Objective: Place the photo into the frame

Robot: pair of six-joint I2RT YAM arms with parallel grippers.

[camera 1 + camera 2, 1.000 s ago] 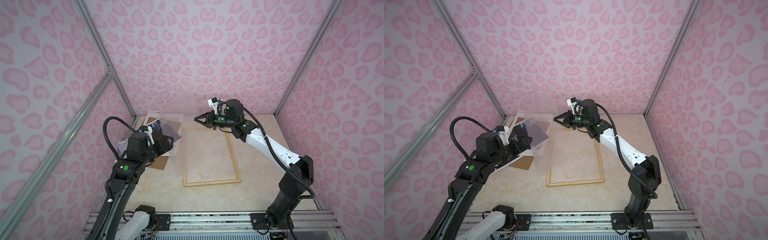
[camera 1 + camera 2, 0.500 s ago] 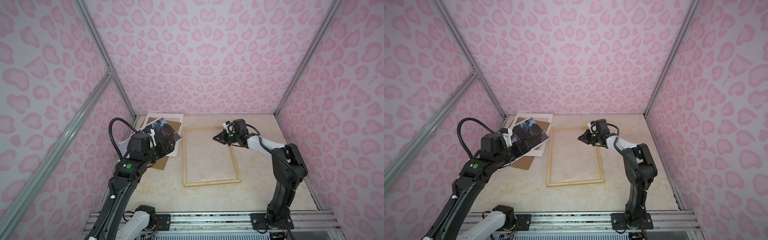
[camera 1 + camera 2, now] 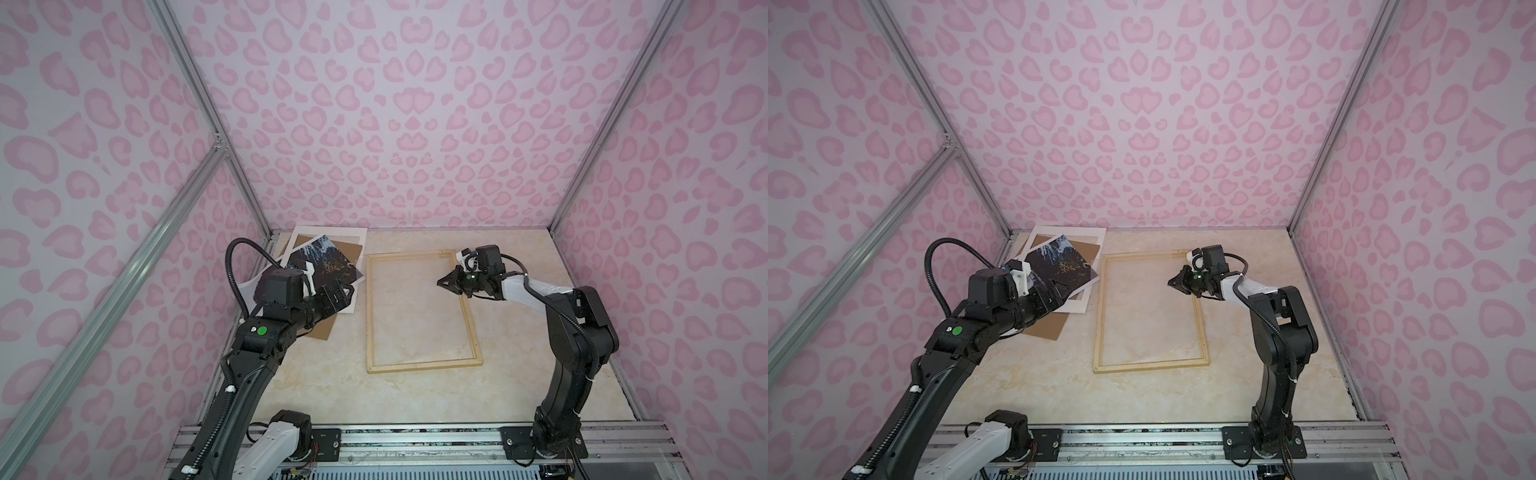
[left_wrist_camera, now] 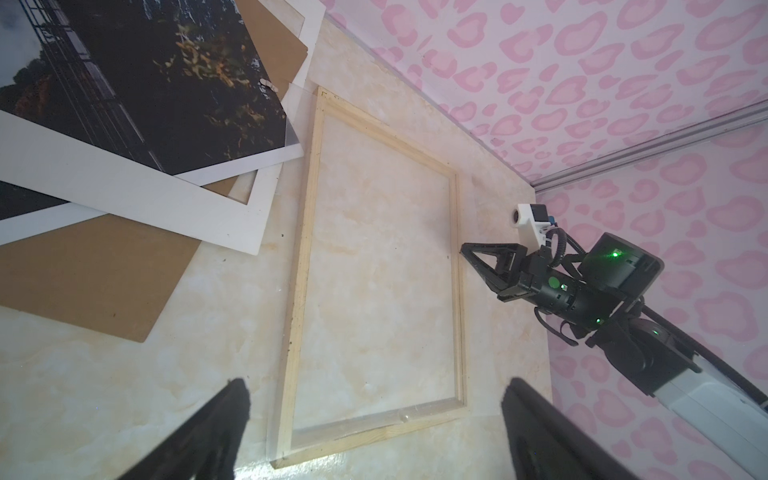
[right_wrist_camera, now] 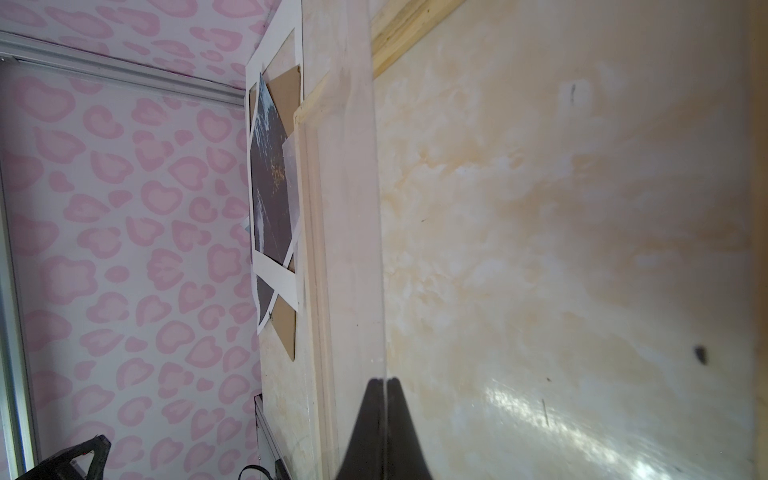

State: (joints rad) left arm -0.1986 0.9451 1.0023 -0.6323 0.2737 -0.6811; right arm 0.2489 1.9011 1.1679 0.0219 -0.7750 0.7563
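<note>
The right gripper [image 3: 441, 283], closed, has pulled back to the right rail of the frame [image 3: 424, 365]. The left gripper [image 3: 345, 293] gapes by the photo [image 3: 328, 259], likely light, floppy paper, best pinched at its margin.

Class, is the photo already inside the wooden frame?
No: the photo lies on the white mat board beside the frame, whose opening shows only tabletop through a clear sheet.

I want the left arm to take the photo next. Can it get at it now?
Probably yes: the photo lies on top of the mat board, and the left gripper hovers open by its near edge, nothing between.
</note>
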